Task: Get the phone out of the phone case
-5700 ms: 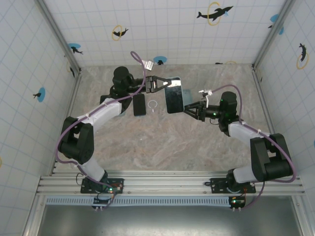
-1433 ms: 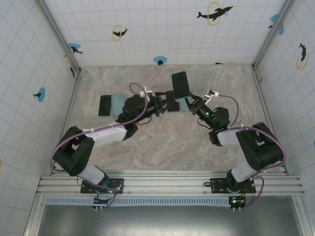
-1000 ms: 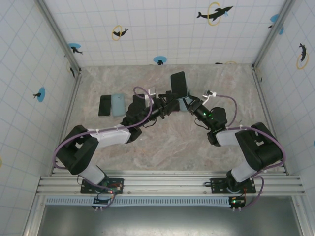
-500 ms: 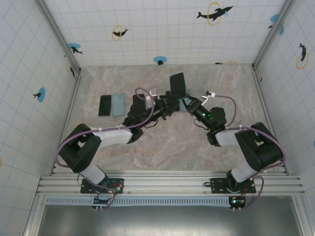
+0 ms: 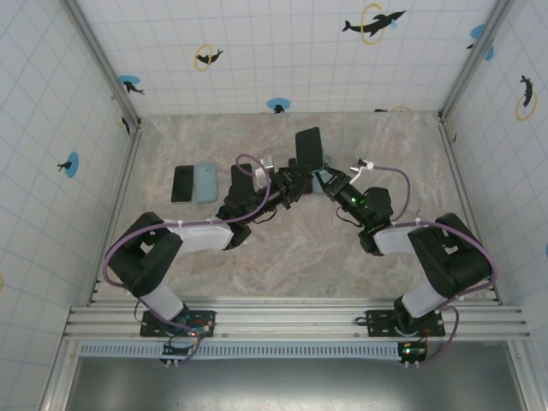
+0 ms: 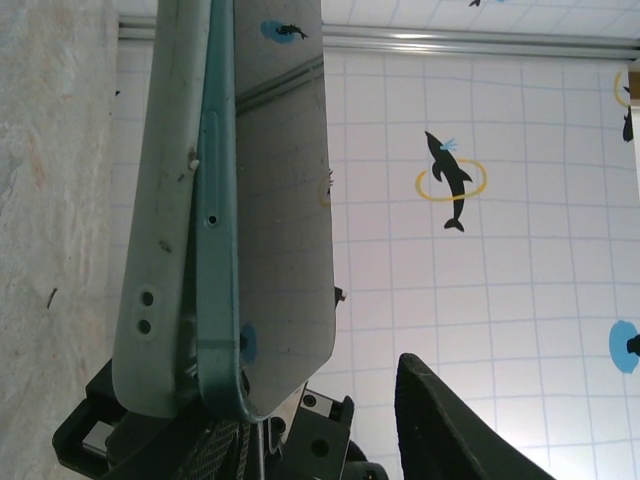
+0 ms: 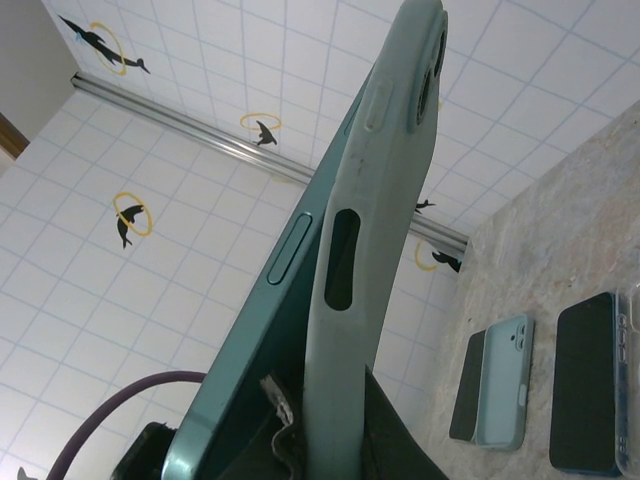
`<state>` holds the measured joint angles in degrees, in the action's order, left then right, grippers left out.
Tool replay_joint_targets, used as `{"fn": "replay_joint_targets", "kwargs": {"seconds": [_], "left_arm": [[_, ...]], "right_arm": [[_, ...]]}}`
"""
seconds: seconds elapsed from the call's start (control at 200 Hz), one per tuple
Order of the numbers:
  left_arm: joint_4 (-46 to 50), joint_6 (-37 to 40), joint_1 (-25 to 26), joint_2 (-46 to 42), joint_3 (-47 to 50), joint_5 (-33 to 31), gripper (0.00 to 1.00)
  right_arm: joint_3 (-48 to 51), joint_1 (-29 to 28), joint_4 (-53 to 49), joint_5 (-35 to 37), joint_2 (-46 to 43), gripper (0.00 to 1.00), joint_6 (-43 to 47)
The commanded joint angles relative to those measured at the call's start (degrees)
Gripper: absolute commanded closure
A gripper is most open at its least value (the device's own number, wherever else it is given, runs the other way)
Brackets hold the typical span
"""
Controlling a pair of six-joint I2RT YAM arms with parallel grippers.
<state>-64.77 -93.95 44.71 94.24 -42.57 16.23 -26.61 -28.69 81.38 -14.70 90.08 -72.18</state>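
Above the middle of a marbled table (image 5: 282, 257), held upright in the air: a phone (image 5: 309, 151) with a dark screen, partly out of its pale green phone case (image 6: 150, 250). Gripped at the lower end by the right gripper (image 5: 325, 180), jaws clamped tight on the phone case alone. Seen edge-on from both wrist cameras: the phone's teal side rail bare, lying alongside the paler wall of the case. Reaching in from the opposite side, the left gripper (image 5: 295, 181), jaws parted. One dark finger (image 6: 450, 430) just beside the glass, not touching, with white tiled wall showing in between; the other finger not to be made out. Well apart to the left, flat on the table: a second phone (image 5: 181, 183), dark, and just beside it a light blue spare case (image 5: 205, 182). Behind everything, white wall tiles with dolphin stickers (image 6: 447, 180).
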Motion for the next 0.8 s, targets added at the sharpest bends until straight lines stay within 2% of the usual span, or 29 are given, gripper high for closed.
{"fn": "replay_joint_targets", "kwargs": {"seconds": [0.0,0.175,0.385,0.796], "left_arm": [[-1.0,0.1,-0.1,0.2,-1.6,-4.2,0.62],[-0.8,-0.5,0.0,0.6,-1.6,-6.9,0.65],[-0.4,-0.4,0.1,2.2,-4.6,-6.4,0.7],[-0.6,-0.2,0.6,2.6,-7.1,-5.8,0.93]], "right_arm": [[0.0,-1.2,8.0,1.9,-1.5,1.0,1.1],[1.7,-2.6,9.4,5.7,-2.3,1.0,2.8],[2.3,-4.1,10.3,8.5,-2.3,1.0,3.7],[4.0,-4.9,5.8,13.5,-3.0,1.0,5.2]]}}
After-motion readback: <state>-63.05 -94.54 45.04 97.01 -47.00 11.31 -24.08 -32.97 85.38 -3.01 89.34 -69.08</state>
